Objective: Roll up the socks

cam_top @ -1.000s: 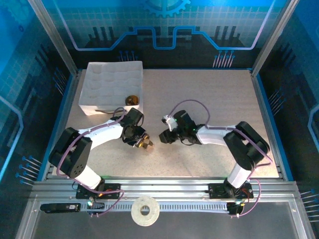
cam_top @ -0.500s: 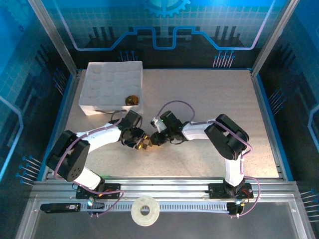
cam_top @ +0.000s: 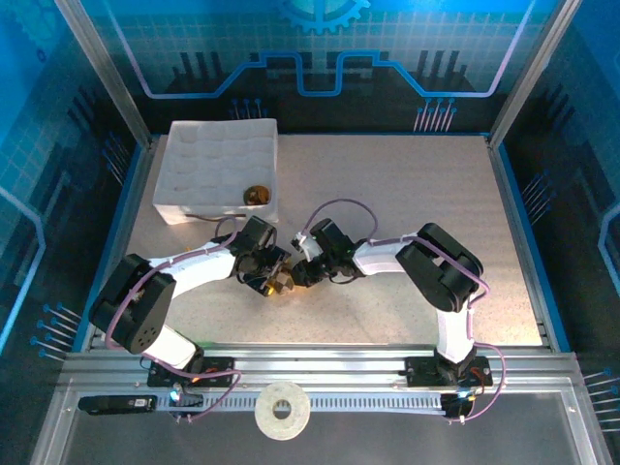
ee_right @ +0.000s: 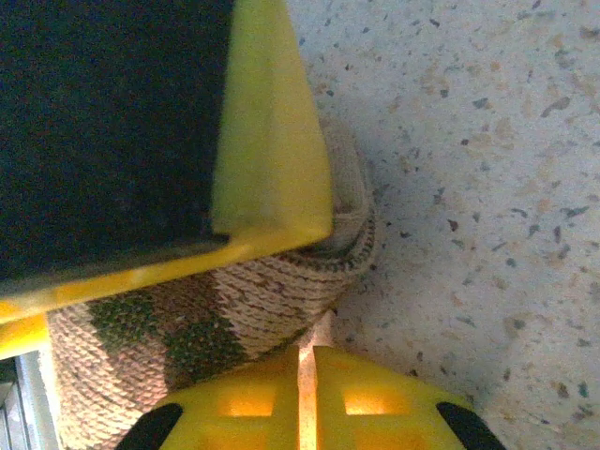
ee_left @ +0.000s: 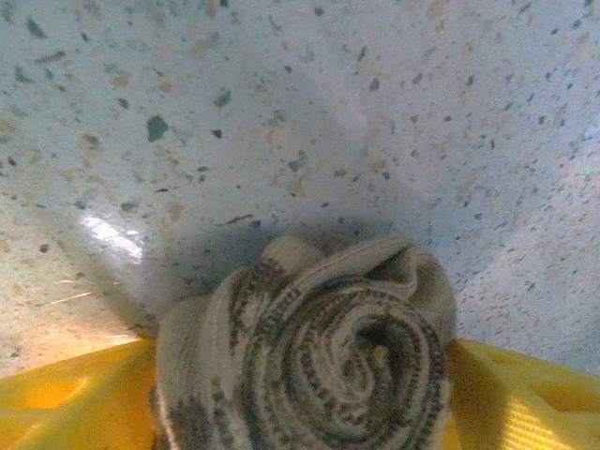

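Your right pincer (ee_right: 302, 292) is nearly shut beside the rolled tan argyle sock (ee_left: 319, 328), which sits on the worktop (ee_left: 281, 112) between the spread-apart fingers of your released left pincer (ee_left: 302, 398).

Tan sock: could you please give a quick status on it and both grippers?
Right gripper nearly shut beside tan sock roll. Left gripper astride it, grip unclear. Grippers crowding each other.

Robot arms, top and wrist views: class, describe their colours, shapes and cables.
Both the left arm and the right arm have white tubular links joined by rounded black joint housings. A thin purple cable loops along each arm. The jaws are bright yellow plastic. In the right wrist view, one of them carries a flat black pad.
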